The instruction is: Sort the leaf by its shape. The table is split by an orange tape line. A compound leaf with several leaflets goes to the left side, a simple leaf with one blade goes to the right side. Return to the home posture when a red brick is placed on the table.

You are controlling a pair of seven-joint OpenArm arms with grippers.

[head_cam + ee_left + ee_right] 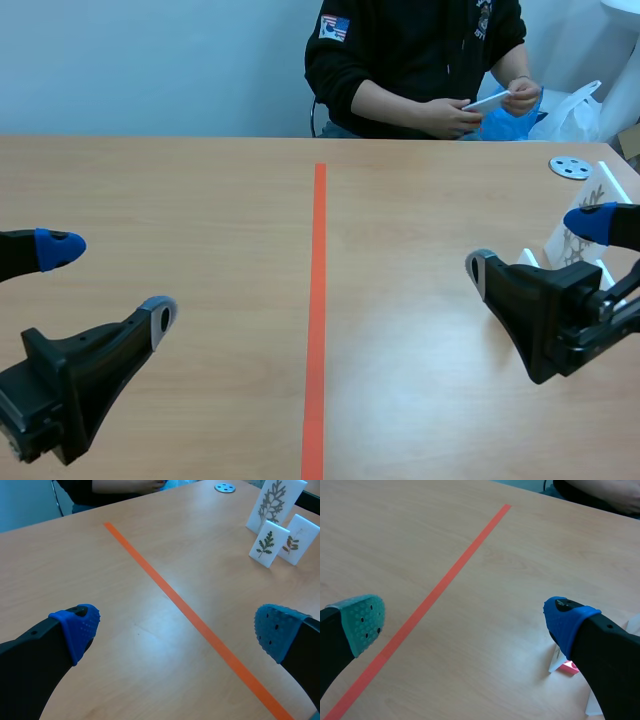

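Three white cards with pressed leaves stand on the table's right side: a tall one and two small ones. In the scene view they are mostly hidden behind my right gripper, which is open and holds nothing. My left gripper is also open and holds nothing, low on the left half. The person across the table holds a white card in both hands. No red brick shows in any view.
The orange tape line runs down the middle of the wooden table. A grey disc lies at the far right. A blue bag and a white bag sit beside the person.
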